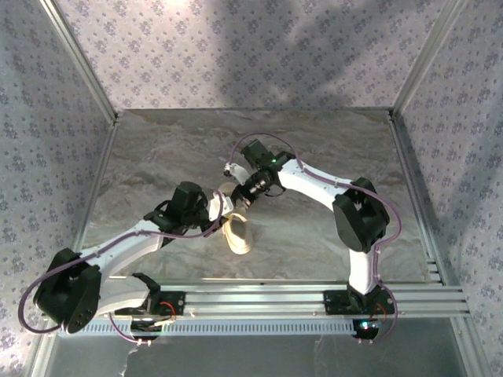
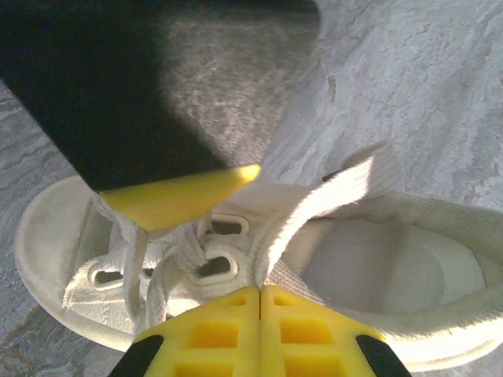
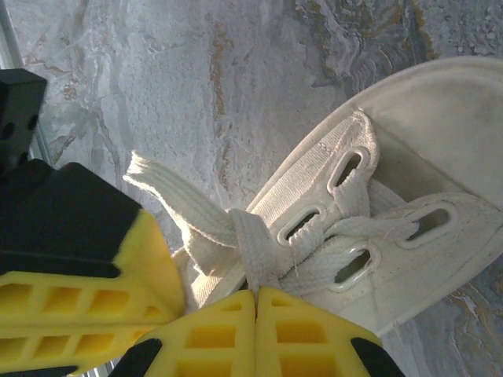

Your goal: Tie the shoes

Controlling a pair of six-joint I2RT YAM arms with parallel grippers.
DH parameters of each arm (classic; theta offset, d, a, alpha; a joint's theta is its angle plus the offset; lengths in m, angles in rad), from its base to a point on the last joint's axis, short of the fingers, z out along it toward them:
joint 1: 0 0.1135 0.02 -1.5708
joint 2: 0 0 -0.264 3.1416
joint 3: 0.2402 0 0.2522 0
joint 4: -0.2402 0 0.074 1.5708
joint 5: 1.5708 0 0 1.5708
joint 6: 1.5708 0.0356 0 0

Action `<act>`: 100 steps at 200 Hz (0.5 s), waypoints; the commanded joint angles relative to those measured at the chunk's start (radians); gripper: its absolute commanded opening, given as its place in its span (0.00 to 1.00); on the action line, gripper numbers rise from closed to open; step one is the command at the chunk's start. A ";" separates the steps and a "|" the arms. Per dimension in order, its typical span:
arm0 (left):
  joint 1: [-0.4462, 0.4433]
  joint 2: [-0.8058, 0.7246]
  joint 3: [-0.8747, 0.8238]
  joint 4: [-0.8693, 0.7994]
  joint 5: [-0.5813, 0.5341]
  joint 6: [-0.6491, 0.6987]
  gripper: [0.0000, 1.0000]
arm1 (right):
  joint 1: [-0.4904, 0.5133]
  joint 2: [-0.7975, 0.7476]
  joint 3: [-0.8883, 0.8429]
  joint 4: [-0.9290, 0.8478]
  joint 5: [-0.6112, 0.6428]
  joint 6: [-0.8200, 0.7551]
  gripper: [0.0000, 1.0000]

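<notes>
A cream-white low-top sneaker (image 1: 238, 236) lies on the grey marbled worktop (image 1: 314, 149), in the middle between the two robot arms, which lean in over it from either side. Seen from the left wrist, the left gripper (image 2: 260, 292) has its yellow fingers (image 2: 216, 334) pressed together, pinching a flat white lace (image 2: 314, 206) that runs up and away from the eyelets toward the shoe's opening. From the right wrist, the right gripper (image 3: 256, 297) is likewise pinched shut, its fingers (image 3: 302, 338) holding the other lace (image 3: 250, 251) just beside the eyelet row. The two grippers sit very close, nearly touching above the laced part of the shoe (the left one's yellow-and-black finger shows at the edge of the right wrist view).

The step in hand appears to be the start of the knot: each arm has one lace, and nothing is crossed or looped yet. The next move likely calls for letting go of the left gripper's lace without losing the right gripper's pinch, and without dragging the light shoe across the worktop.
</notes>
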State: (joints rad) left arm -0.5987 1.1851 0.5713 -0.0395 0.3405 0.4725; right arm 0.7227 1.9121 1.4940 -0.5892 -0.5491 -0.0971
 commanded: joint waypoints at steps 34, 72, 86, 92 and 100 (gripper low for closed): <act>-0.003 0.049 0.056 0.059 -0.044 -0.052 0.00 | -0.013 -0.047 -0.027 0.042 -0.062 -0.020 0.00; -0.001 0.052 0.055 0.069 -0.082 -0.070 0.00 | -0.017 -0.052 -0.038 0.043 -0.070 -0.025 0.00; -0.002 0.053 0.055 0.069 -0.099 -0.069 0.01 | -0.020 -0.053 -0.039 0.043 -0.071 -0.028 0.00; -0.002 0.052 0.055 0.069 -0.105 -0.068 0.06 | -0.020 -0.052 -0.039 0.042 -0.073 -0.030 0.00; -0.003 0.051 0.053 0.070 -0.111 -0.065 0.12 | -0.023 -0.052 -0.040 0.042 -0.076 -0.030 0.00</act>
State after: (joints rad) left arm -0.5983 1.2327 0.5999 0.0036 0.2596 0.4164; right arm 0.7101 1.9041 1.4620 -0.5457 -0.5922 -0.1032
